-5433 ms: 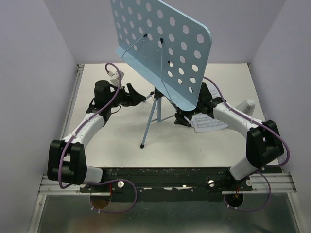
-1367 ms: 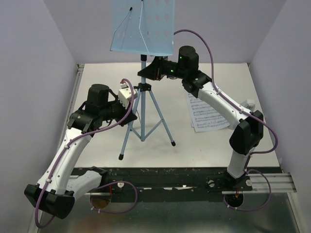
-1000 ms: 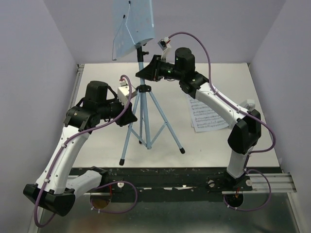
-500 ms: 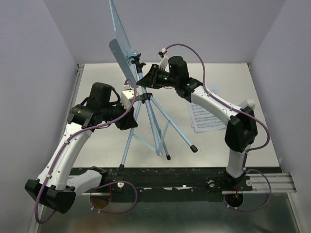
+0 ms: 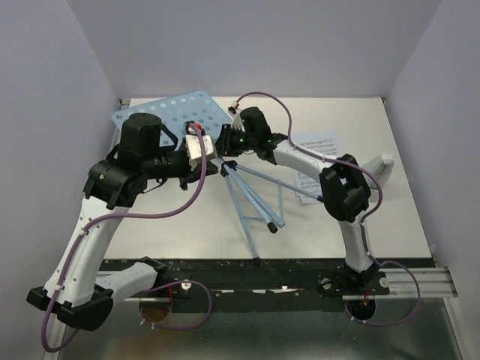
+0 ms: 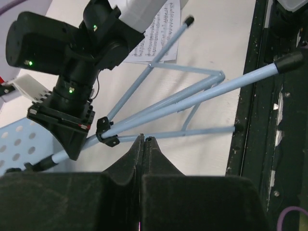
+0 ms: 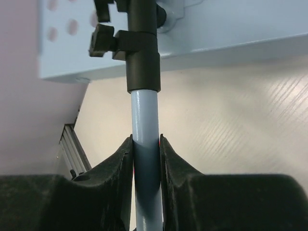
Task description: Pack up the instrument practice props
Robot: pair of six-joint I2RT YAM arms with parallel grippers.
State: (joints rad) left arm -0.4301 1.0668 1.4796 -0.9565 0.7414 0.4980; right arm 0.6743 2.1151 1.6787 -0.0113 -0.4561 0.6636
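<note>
The light-blue music stand lies tipped over on the table. Its perforated tray (image 5: 169, 120) rests flat at the back left, and its tripod legs (image 5: 255, 202) splay toward the near right. My right gripper (image 5: 223, 142) is shut on the stand's pole (image 7: 145, 120), just below the black collar under the tray (image 7: 216, 29). My left gripper (image 6: 143, 139) hovers over the legs (image 6: 192, 96) near their hub, shut with nothing between its fingers. White sheet-music pages (image 5: 319, 146) lie on the table at the right, under the right arm; one also shows in the left wrist view (image 6: 159, 33).
A black rail (image 5: 285, 270) runs along the near table edge, close to the stand's leg tips. A small white object (image 5: 384, 161) sits at the right edge. Lavender walls close in the left, back and right sides.
The stand has gone from tilted upright to lying down, its tray swung onto the table at the back left. My left gripper has closed empty. The right gripper keeps hold of the pole.
</note>
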